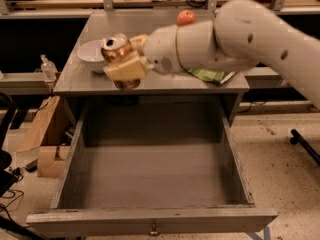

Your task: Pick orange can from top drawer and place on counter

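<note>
Far left: a cardboard box (44,136) is sitting on the floor beside the cabinet, and a small clear bottle (47,68) is standing on the side ledge above it.

Moving right, a white bowl (89,56) is resting on the left part of the worktop (145,20). Just beside the bowl, the tool (121,58) is hanging over the worktop's front-left area. Its tan fingers (127,71) are clamping the orange can (115,45). The can is sitting tilted in the grasp, silver top and pull-tab facing up toward the camera. It is reading as lifted clear of the surface. The can's base is not touching the worktop.

Centre and below: the top drawer (150,218) is standing pulled fully out, knob (153,229) at the front, with nothing showing in its grey box.

Right of the tool, the thick white arm (250,39) is crossing over the worktop and covering most of a green bag (214,75). A red-orange apple (186,18) is sitting at the back, behind the arm.

Progress: the pick is looking done, since the can is out of the drawer and over the worktop. The placing part is what's remaining: lowering, setting the can down upright on a bare patch and letting go. Likely a spot between the bowl and the bag, keeping clear of the front edge. Main risk is the can's tilt, as it may tip or roll on release.
</note>
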Controlling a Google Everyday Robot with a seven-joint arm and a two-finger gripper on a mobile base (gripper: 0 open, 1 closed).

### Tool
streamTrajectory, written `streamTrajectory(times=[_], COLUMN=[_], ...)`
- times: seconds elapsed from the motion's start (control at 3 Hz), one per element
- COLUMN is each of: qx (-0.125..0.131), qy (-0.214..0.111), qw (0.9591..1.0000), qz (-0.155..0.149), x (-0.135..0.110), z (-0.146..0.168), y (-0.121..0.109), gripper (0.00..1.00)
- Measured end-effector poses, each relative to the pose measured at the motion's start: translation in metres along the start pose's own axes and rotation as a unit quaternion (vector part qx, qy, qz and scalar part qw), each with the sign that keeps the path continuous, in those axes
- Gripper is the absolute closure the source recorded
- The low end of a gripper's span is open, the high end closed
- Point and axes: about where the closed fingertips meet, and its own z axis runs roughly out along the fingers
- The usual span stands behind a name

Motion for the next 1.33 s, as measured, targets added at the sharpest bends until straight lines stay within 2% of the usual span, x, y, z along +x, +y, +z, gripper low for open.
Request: streamTrajectory(times=[0.33,0.67,1.0,1.33], qx=[0.018,0.007,0.008,0.01], qy=[0.037,0.03,0.031,0.024], qw=[0.9991,0.9992,0.9992,0.9991], qz=[0.009,0.025,0.024,0.033], x=[-0.038,-0.05,-0.048,-0.048], z=[0.019,0.037,0.035,0.038], y=[-0.057,-0.051,-0.051,-0.06], gripper=[1.0,1.0,1.0,1.0])
